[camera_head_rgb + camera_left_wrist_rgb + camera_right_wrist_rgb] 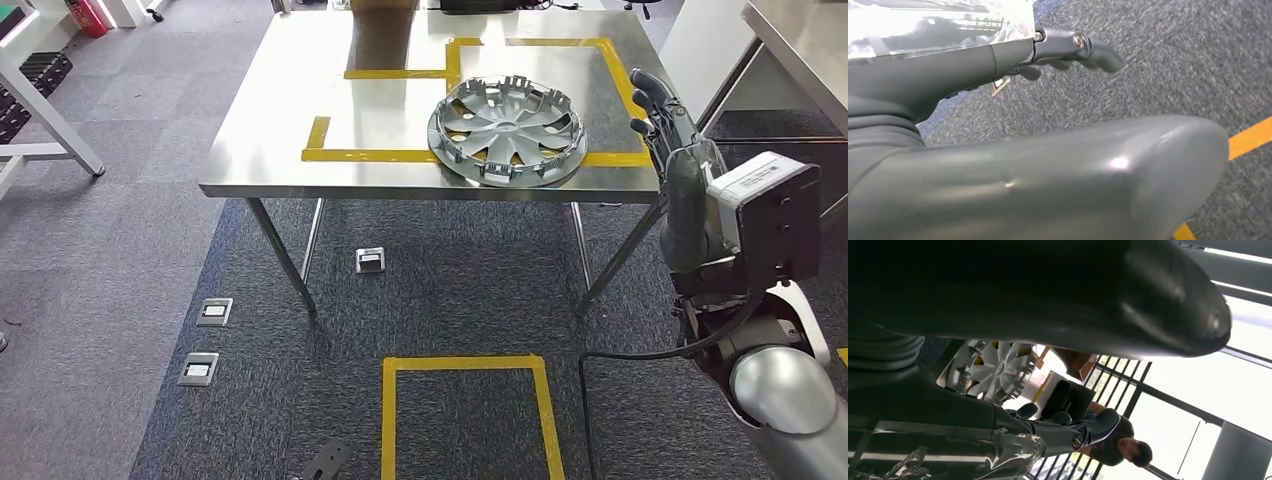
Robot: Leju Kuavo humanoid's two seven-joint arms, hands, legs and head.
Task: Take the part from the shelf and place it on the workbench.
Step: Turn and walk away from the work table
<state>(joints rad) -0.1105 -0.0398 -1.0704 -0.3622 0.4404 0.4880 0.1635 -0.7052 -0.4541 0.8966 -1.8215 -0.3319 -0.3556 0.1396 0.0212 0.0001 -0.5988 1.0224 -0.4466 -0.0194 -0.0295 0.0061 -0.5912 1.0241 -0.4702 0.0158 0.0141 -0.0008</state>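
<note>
Part point(507, 130) flat on workbench point(300, 100), apart from right hand point(662, 118); fingers point(648, 92) spread, holding nothing.

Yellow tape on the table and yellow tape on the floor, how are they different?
The table tape lies on shiny metal with a hubcap resting over part of it; the floor tape lies on dark carpet with nothing on it. The table tape makes a stepped outline; the floor tape makes a plain box. Both are yellow.

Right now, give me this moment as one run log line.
part: wheel cover on workbench | right hand: raised beside it, empty | left hand: over carpet, empty
</note>
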